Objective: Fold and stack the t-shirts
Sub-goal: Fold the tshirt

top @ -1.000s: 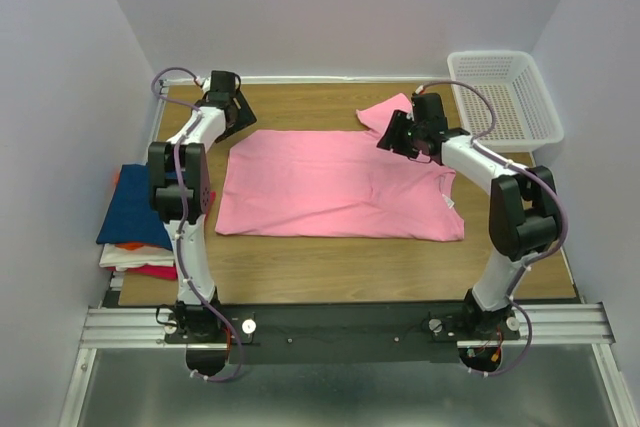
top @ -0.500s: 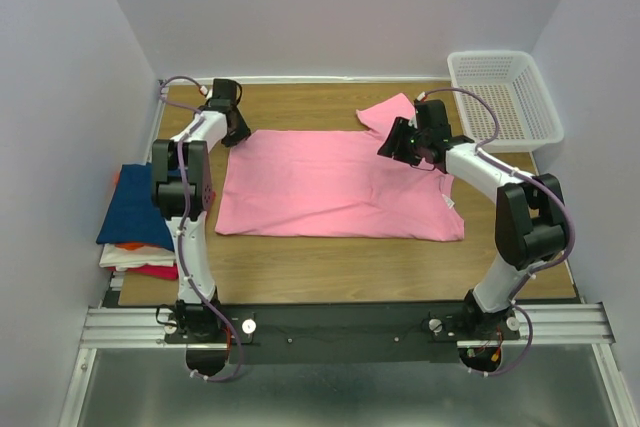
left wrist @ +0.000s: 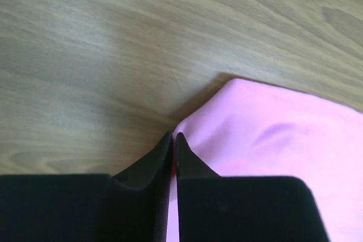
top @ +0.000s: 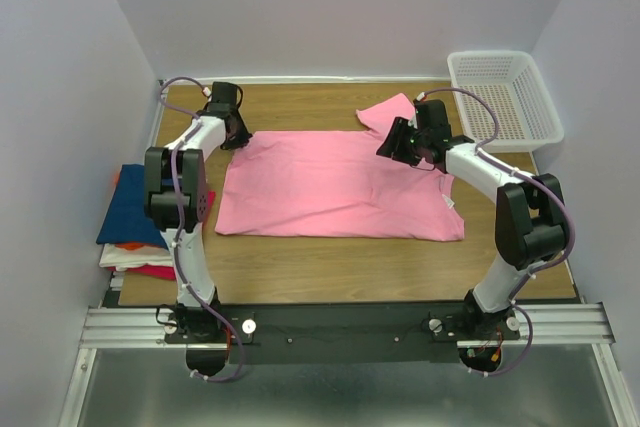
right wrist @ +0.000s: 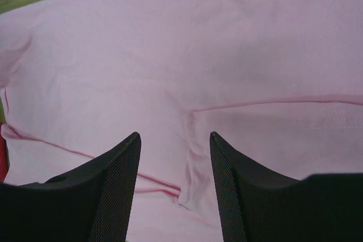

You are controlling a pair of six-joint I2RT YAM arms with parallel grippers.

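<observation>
Table: left gripper pinches pink t-shirt corner; right gripper spread.

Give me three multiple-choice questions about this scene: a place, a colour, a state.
1. Where is the basket? A) on the floor B) far right corner C) near left corner
2. What colour is the top shirt of the left pile? A) green B) white C) dark blue
3. The right gripper is: A) open B) shut on cloth C) holding the basket
Answers: B, it sits far right in the top view; C, blue lies on top; A, its fingers stand apart over the pink shirt.
</observation>
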